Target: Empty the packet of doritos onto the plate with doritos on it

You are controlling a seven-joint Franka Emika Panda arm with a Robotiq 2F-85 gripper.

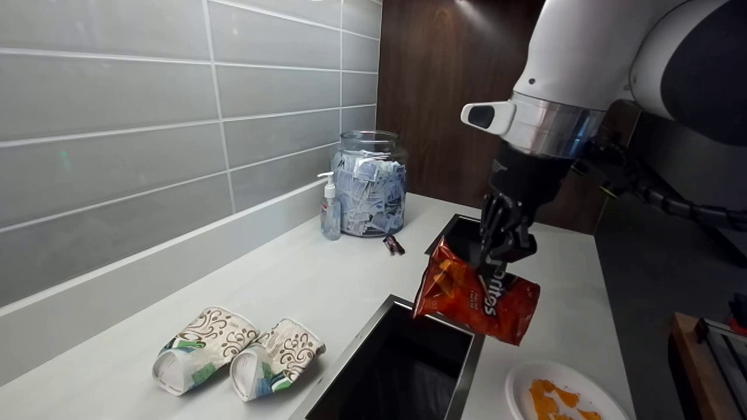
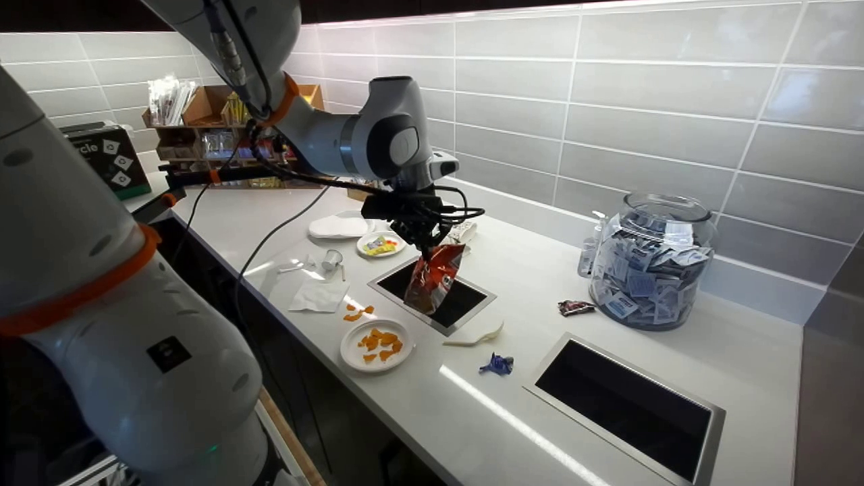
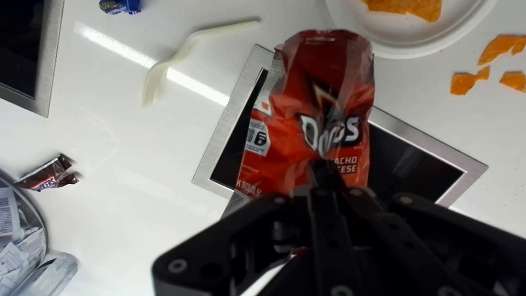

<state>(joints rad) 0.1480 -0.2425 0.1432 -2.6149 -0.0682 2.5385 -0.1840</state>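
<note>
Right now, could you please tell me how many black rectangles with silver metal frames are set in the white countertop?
2: one black rectangle is beneath the crinkly red foil Doritos packet, another black rectangle near the clear glass jar. The white robot arm may hide more.

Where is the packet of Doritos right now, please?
In an exterior view, the packet of Doritos is near the middle, held by the gripper, above and right of the chip plate.

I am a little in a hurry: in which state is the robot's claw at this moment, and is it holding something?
Claw: closed, holding the Doritos Nacho Cheese bag.
</note>
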